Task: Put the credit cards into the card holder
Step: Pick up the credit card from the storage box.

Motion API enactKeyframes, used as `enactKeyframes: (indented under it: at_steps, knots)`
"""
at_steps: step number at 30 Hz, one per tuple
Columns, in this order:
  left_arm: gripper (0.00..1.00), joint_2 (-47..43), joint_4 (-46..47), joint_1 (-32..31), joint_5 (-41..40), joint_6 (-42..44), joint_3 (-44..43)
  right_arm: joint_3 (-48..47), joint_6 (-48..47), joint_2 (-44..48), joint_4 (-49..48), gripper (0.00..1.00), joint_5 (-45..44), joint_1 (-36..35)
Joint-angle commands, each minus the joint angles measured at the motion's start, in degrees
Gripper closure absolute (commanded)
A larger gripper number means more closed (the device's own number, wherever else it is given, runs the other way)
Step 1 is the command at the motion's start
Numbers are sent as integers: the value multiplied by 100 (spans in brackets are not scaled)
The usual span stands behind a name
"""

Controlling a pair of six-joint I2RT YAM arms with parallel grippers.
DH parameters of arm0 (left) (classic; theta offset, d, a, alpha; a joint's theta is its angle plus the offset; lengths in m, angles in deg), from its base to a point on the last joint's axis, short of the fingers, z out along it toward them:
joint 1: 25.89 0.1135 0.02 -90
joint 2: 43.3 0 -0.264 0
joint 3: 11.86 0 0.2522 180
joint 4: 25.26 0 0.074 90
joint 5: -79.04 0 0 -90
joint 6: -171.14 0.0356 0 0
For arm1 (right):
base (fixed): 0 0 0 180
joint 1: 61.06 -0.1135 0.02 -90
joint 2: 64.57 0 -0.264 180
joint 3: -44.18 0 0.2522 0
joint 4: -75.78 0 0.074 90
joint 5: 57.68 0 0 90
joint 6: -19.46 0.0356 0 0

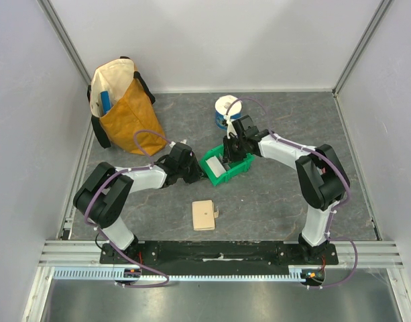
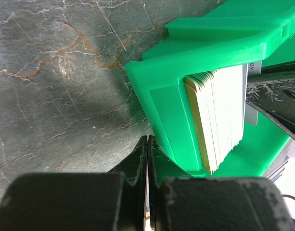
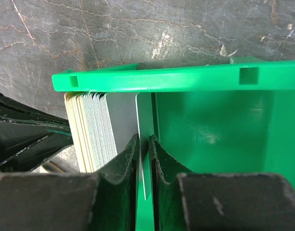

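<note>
Credit cards (image 3: 96,130) first: a tight pack of thin, pale cards, white to cream. One yellowish card sits at the outer end and a grey face is toward the open side. They stand on edge at one end of the green bin (image 3: 161,81). One white card (image 3: 145,115) stands just apart from the pack, and the right fingers (image 3: 139,147) are clamped onto it, one on each face, with its thin edge showing between them.

The card holder (image 1: 204,215) lies flat and folded shut on the grey marbled surface (image 1: 272,194). It is tan, with a small tab poking out on its right side. It sits nearer the arm bases, well apart from the bin.

On to the arms. The right arm has its elbow out to the right, forearm reaching left, wrist tipped down into the bin. The left arm is folded at the elbow and stretches low across the surface toward the bin's left corner. The left fingers (image 2: 147,154) are pressed fully together on nothing, right up beside the bin's outer wall; whether they touch it I can't tell.

As for writing, the card standing apart behind the pack shows the letters "NO", the rest hidden. Nothing else on the cards can be read from here.
</note>
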Motion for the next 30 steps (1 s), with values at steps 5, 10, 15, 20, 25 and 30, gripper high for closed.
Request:
enactKeyframes:
  at_steps: [5, 10, 15, 20, 25, 30]
  knots:
    - [98, 67, 312, -1, 184, -139, -189, -364, -206, 3, 163, 92, -352, -65]
    - [98, -82, 286, 7, 87, -16, -136, -654, -487, 267, 373, 100, -783, -65]
    - [88, -319, 154, -1, -115, 81, -13, -830, -628, 566, 488, 100, -1108, -65]
    - [69, -680, -4, -1, -309, 160, 215, -769, -654, 996, 558, 100, -1284, -65]
    - [54, -926, -276, -1, -432, 291, 268, -558, -523, 1488, 637, 100, -1346, -57]
    - [48, -1347, -715, 7, -695, 388, 259, -31, -31, 2199, 497, 100, -1328, -57]
